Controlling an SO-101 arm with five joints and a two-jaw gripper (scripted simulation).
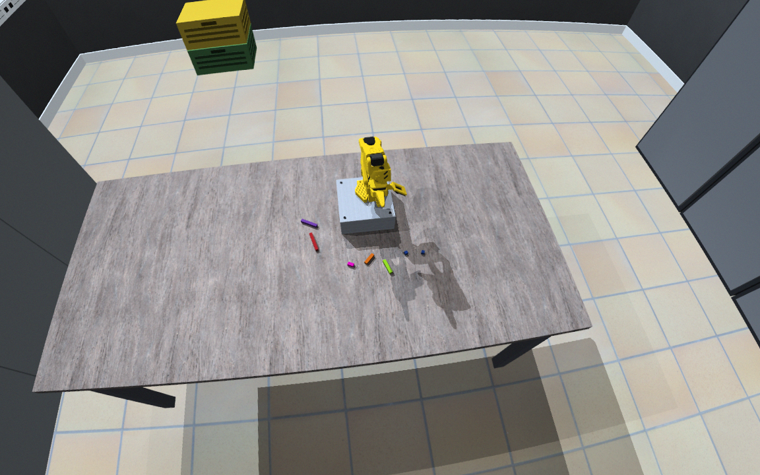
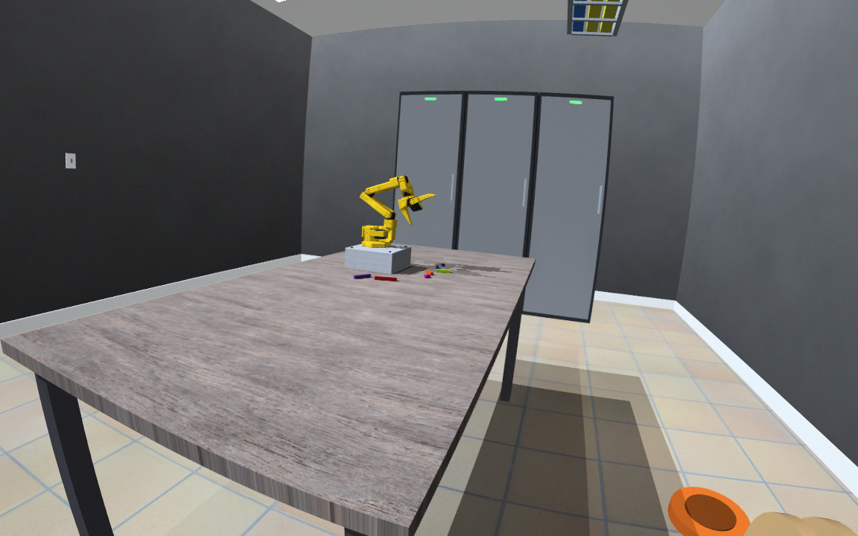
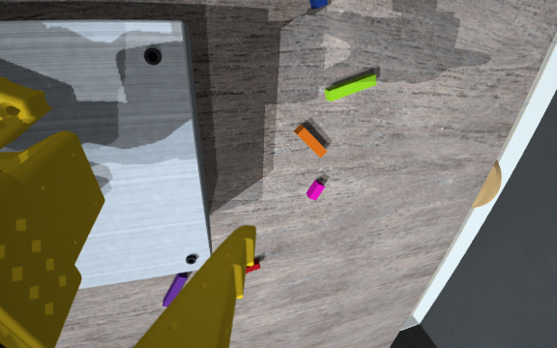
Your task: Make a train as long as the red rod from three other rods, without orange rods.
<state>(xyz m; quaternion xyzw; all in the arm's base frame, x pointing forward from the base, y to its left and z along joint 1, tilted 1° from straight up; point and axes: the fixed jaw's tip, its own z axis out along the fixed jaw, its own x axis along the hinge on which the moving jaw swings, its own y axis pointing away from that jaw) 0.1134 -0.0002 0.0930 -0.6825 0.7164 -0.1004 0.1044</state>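
My gripper is open and empty, raised high above the grey base block; it also shows in the exterior view. On the table lie a red rod, a purple rod, a magenta rod, an orange rod, a lime rod and two small blue rods. None of the rods touch. In the wrist view I see the lime rod, orange rod, magenta rod, purple rod and one end of the red rod behind a finger.
The rods lie in front of and to the left of the base block, all well inside the table edges. Stacked yellow and green crates stand on the floor far behind. Grey cabinets stand beyond the table.
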